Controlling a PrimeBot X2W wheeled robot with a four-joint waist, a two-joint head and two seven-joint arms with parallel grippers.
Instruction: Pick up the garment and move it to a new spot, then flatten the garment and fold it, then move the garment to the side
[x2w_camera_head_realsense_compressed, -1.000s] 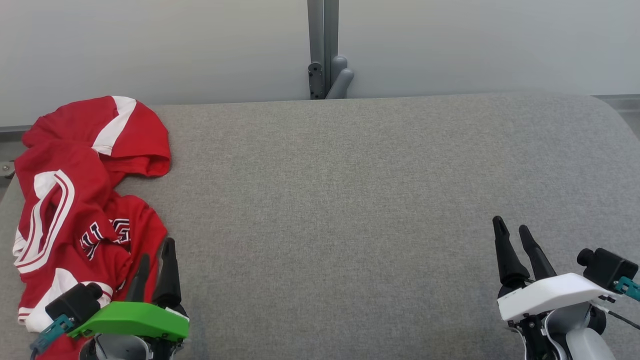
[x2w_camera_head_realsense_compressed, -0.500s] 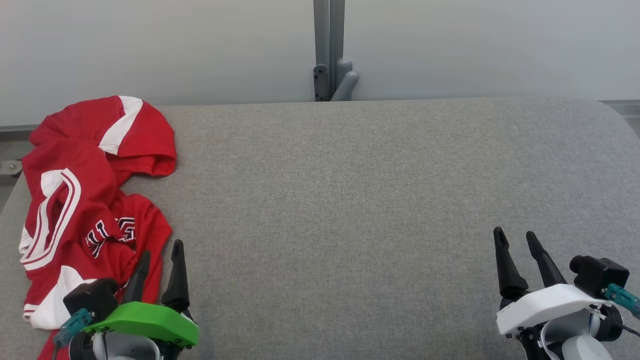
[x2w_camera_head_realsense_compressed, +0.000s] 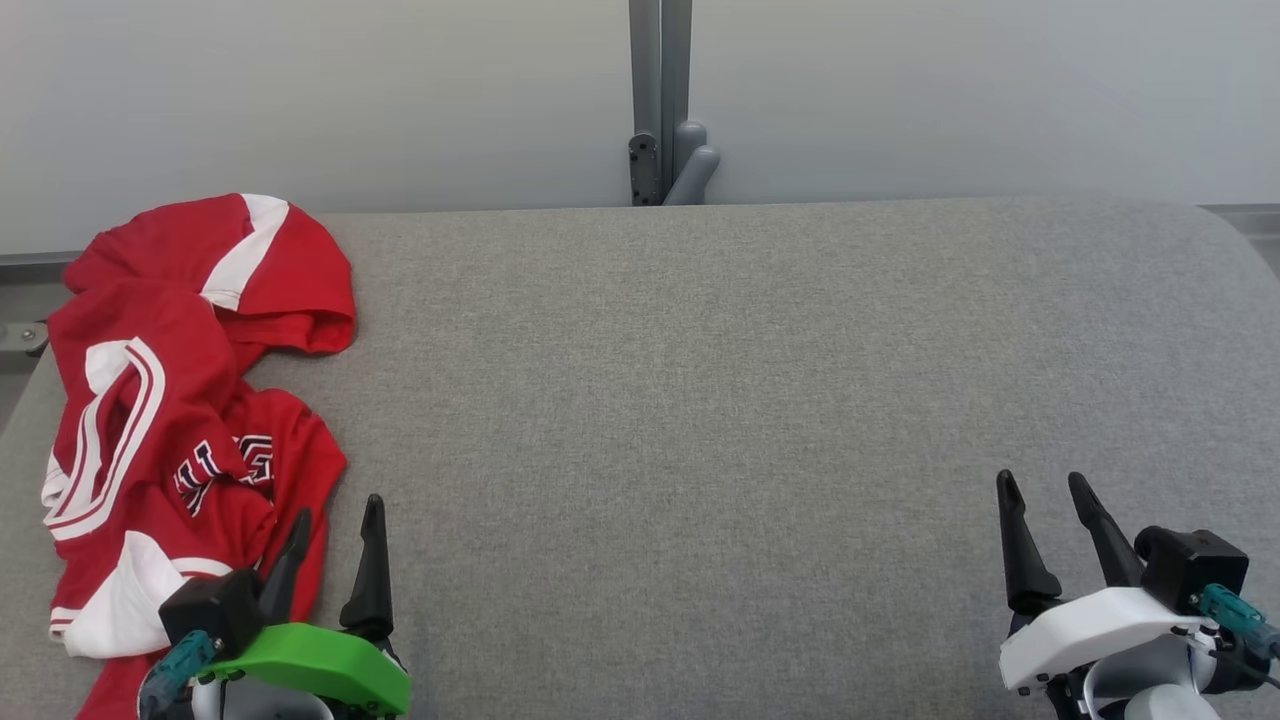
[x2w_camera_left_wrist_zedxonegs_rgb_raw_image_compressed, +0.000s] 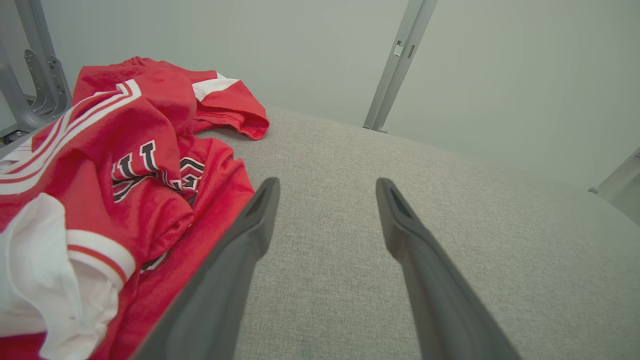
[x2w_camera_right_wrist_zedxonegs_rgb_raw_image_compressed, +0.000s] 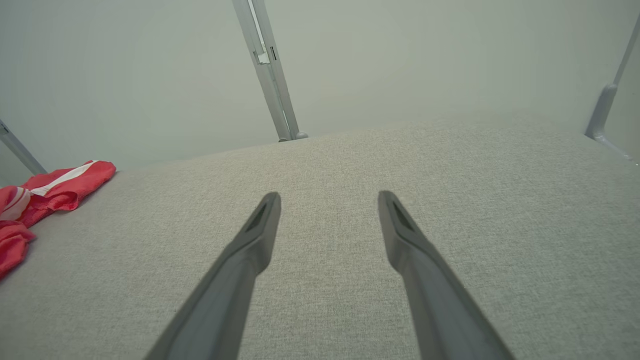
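**A:** Head view first. How far along are we?

**B:** Barely begun, I'd judge. The crumpled red-and-white jersey garment (x2w_camera_head_realsense_compressed: 180, 420) lies in a heap to the left of and beyond the left claw (x2w_camera_head_realsense_compressed: 337, 508), at that end of the grey fabric-covered table (x2w_camera_head_realsense_compressed: 700, 400). It's not lifted, not flat and not folded.

**A:** And the claws?

**B:** The left claw's fingers stand apart and hold nothing, though its left finger overlaps the garment's edge here. The right claw (x2w_camera_head_realsense_compressed: 1041, 480) is spread and empty too. The garment is well off to its left, and there's bare table ahead of it.

**A:** Left wrist view?

**B:** The fingers are wide apart with grey table between them. The garment (x2w_camera_left_wrist_zedxonegs_rgb_raw_image_compressed: 125, 165) is bunched just left of the left finger, with its lettering creased and a white cuff nearest. I can't tell whether that finger touches the cloth.

**A:** Right wrist view?

**B:** The fingers are apart over bare table. A bit of the garment (x2w_camera_right_wrist_zedxonegs_rgb_raw_image_compressed: 55, 187) shows far to the left.

**A:** So what's left?

**B:** All of it, as I read it. The garment has to be gripped, carried to a new spot, spread, folded and set aside. The left claw looks best placed to start.
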